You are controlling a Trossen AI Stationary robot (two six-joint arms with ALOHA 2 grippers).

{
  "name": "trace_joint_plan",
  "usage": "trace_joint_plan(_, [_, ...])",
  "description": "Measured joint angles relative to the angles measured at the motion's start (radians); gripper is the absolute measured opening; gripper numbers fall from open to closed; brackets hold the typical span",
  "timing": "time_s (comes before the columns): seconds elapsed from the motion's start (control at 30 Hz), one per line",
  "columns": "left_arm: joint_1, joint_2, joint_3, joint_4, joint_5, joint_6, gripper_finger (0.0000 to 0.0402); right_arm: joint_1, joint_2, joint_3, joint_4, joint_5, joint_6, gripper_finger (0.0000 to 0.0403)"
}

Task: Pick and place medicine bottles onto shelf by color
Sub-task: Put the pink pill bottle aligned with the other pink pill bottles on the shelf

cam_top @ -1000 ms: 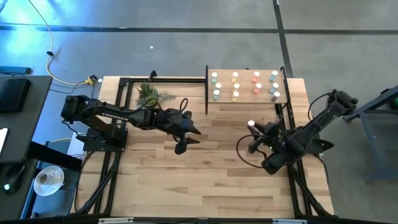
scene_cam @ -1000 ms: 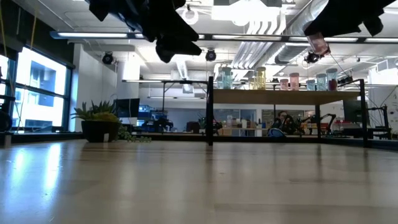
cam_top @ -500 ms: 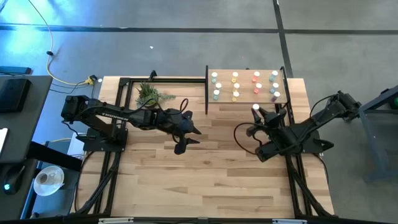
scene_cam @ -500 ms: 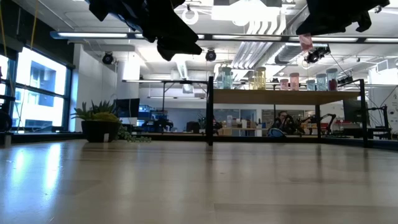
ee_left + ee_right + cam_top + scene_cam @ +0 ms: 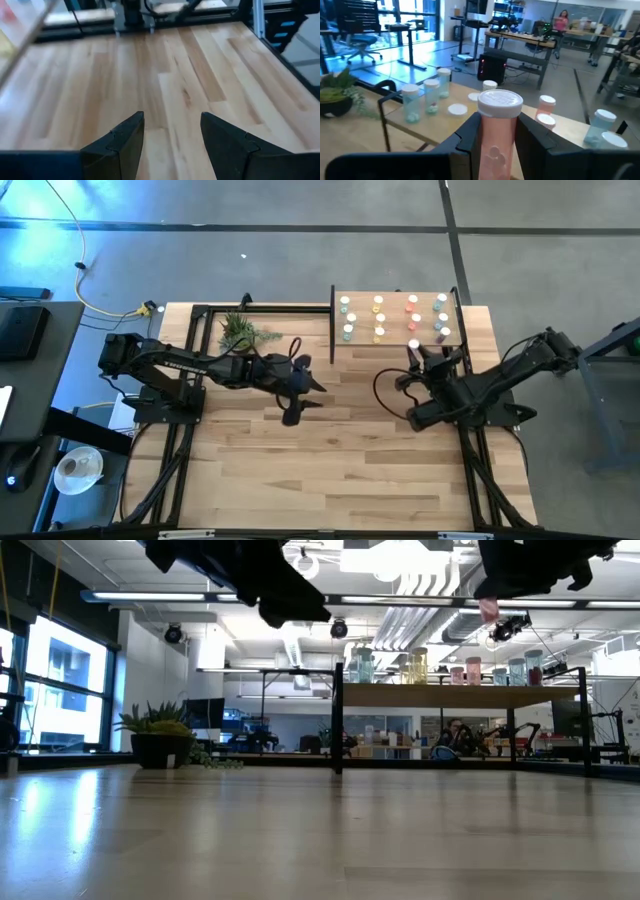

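Right gripper (image 5: 496, 135) jaws clamp an orange-red bottle (image 5: 498, 131) beside the shelf (image 5: 395, 340); left gripper (image 5: 171, 142) jaws parted, empty, above the surface (image 5: 190, 75).

No readable text, label, brand, number or sign anywhere but the white lettering on the left arm: none on the bottles, none on the shelf, none on the right arm.

The wooden desk (image 5: 300, 830) fills the lower half of the frame. At upper left, the dark left tool (image 5: 290, 602) hangs above the desk. At upper right, the right tool (image 5: 495, 590) holds a pinkish bottle (image 5: 489, 609) above the shelf (image 5: 450, 696). The shelf stands at centre right on a black frame and carries a row of bottles (image 5: 470, 671). A potted plant (image 5: 160, 735) sits at left.
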Motion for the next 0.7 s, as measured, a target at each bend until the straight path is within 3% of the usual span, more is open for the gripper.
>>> trace_joint_plan(0.2, [0.000, 0.011, 0.000, 0.120, -0.022, 0.058, 0.0186, 0.071, 0.000, 0.000, 0.016, 0.000, 0.000, 0.0083])
trace_joint_plan(0.43, [0.000, 0.078, 0.000, 0.346, -0.023, -0.007, 0.0186, 0.171, 0.000, 0.000, 0.153, 0.007, -0.022, 0.0083])
trace_joint_plan(0.7, [-0.001, 0.198, 0.028, 0.497, -0.021, -0.058, 0.0186, 0.234, 0.000, 0.000, 0.493, -0.027, -0.327, 0.0083])
